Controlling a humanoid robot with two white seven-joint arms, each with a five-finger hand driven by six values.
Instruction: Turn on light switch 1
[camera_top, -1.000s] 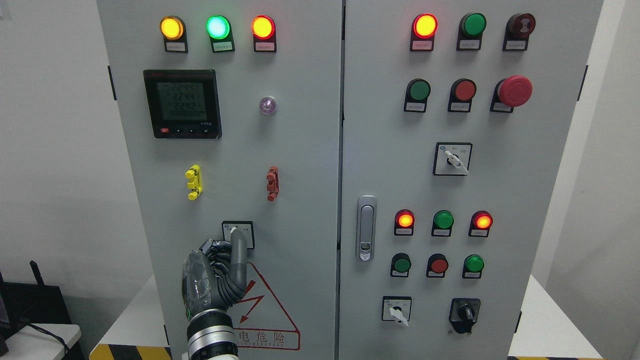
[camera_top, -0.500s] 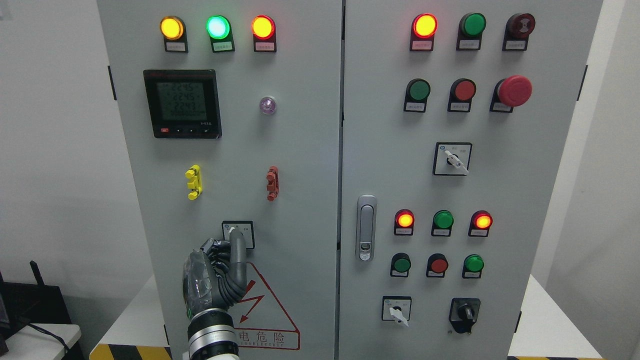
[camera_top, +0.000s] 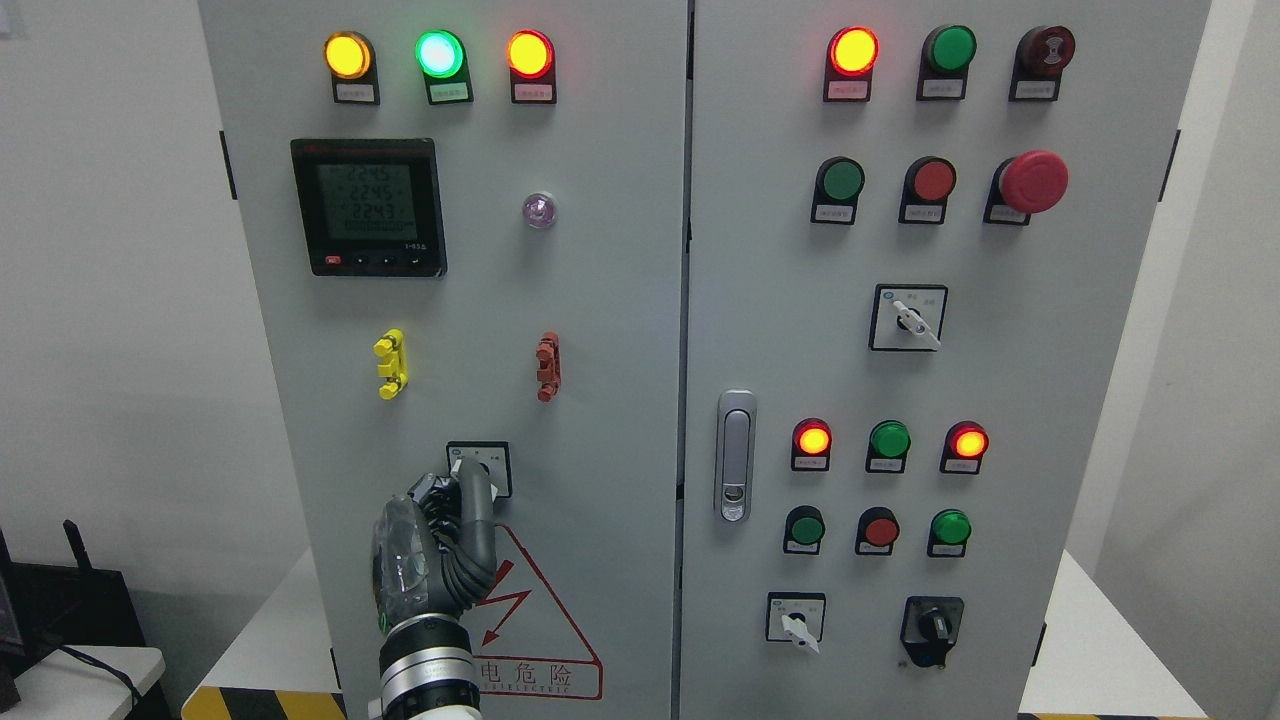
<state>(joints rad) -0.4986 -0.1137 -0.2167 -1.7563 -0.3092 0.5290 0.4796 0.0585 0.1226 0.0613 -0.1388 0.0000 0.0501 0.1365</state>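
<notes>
The small rotary switch (camera_top: 484, 466) sits in a black-framed plate low on the cabinet's left door (camera_top: 600, 320), just above the red warning triangle. My left hand (camera_top: 470, 482) rises from the bottom edge and covers the plate's lower left part. Its dark fingers (camera_top: 474, 520) are curled beside the knob; the long grey thumb rests its tip on it. Only the knob's upper left and lower right ends show. Above, the yellow lamp (camera_top: 347, 55), green lamp (camera_top: 437, 53) and red lamp (camera_top: 527, 53) are lit. My right hand is out of view.
A digital meter (camera_top: 367, 207) and yellow (camera_top: 390, 364) and red (camera_top: 546, 366) clips sit above the switch. The right door carries a handle (camera_top: 735, 455), lamps, push buttons, an emergency stop (camera_top: 1035, 181) and other rotary switches (camera_top: 905, 318). A striped table edge (camera_top: 260, 703) lies below.
My left hand's fingers are still curled at the knob. The white pointer seen beside the fingertip earlier still shows. The view has shifted slightly.
</notes>
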